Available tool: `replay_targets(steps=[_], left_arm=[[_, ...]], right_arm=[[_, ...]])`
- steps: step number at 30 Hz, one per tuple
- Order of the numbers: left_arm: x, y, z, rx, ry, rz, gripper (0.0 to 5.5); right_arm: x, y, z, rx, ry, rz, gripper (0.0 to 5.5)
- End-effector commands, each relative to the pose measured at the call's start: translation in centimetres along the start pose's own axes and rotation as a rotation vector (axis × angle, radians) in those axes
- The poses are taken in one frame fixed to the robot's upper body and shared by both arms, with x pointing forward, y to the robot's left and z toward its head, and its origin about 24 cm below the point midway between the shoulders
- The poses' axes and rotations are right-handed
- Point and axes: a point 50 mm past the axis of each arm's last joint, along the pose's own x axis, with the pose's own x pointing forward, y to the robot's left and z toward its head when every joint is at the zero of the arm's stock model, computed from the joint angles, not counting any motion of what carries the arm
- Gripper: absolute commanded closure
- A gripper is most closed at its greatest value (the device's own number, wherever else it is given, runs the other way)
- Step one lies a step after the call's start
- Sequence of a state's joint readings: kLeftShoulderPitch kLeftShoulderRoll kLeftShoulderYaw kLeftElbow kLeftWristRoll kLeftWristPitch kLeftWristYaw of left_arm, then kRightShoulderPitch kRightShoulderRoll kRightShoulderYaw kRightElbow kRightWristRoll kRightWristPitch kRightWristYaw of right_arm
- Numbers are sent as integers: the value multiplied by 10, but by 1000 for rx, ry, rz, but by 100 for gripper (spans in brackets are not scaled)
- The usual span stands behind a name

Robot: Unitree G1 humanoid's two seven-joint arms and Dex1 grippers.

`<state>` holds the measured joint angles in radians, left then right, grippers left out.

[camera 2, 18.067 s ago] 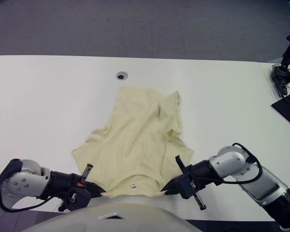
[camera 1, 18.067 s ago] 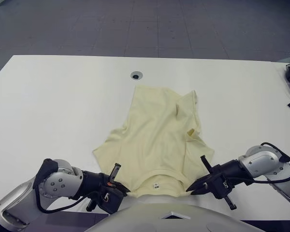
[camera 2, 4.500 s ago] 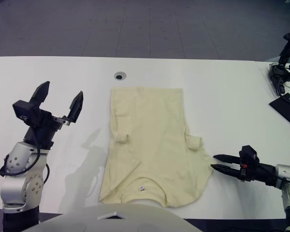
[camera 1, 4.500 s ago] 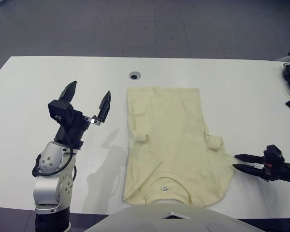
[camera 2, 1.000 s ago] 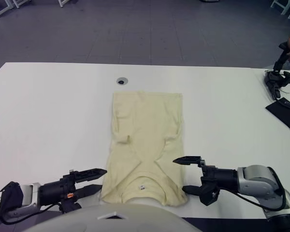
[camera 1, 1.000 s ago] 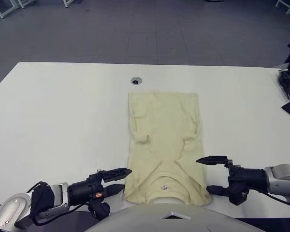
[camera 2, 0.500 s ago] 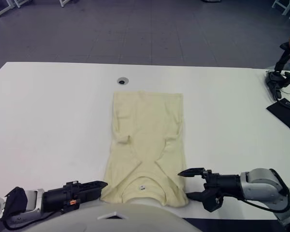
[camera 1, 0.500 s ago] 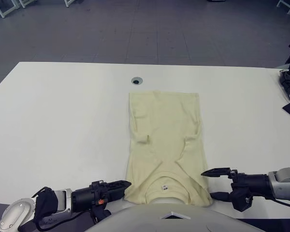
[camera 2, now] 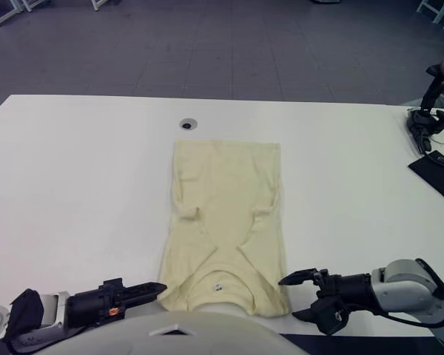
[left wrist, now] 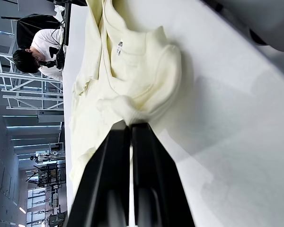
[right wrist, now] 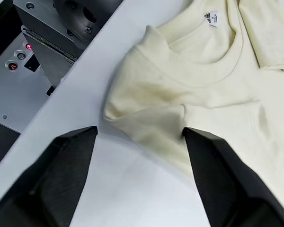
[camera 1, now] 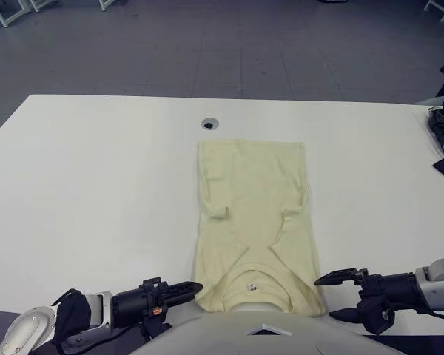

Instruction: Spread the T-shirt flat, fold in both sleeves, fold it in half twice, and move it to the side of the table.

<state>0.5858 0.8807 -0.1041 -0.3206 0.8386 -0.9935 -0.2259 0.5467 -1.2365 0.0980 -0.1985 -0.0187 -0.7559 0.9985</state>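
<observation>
Left eye view: shirt (camera 1: 253, 214) lies flat at the centre of the table (camera 1: 89, 177). Both sleeves are folded in. Collar points to 6 o'clock at the near edge, hem to 12 o'clock. A grommet (camera 1: 209, 123) sits in the table at 11 o'clock from the hem, near it but apart. Left gripper (camera 1: 194, 285) touches the shirt's 7 o'clock corner. Right gripper (camera 1: 331, 296) sits just beside the 5 o'clock corner, fingers spread.

Right eye view: same layout.

Left wrist view: fingers are pressed together, tips pinching a bunched lump of fabric at the shirt's corner. The collar lies beyond the lump.

Right wrist view: fingers are spread wide, bracketing the shirt's corner. One finger is over bare table, the other over fabric. Contact with the fabric cannot be told.
</observation>
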Motion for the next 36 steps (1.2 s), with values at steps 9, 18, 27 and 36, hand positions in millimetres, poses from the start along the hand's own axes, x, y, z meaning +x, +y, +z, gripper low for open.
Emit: replay_targets(steps=[9,18,27,36], left_arm=[[4,-14,13,-81,29,-85,550],[2,-17,11,-210,77,-95,550],[2,-15,2,-307,106,-87,550],[4,-13,2,-329,104,-77,550]], right_arm=[[15,12,-2,17,12,128,423],[14,13,-13,48,47,134,547],[16,8,-5,100,-50,90,547],[10,3,-6,101,-51,64,408]])
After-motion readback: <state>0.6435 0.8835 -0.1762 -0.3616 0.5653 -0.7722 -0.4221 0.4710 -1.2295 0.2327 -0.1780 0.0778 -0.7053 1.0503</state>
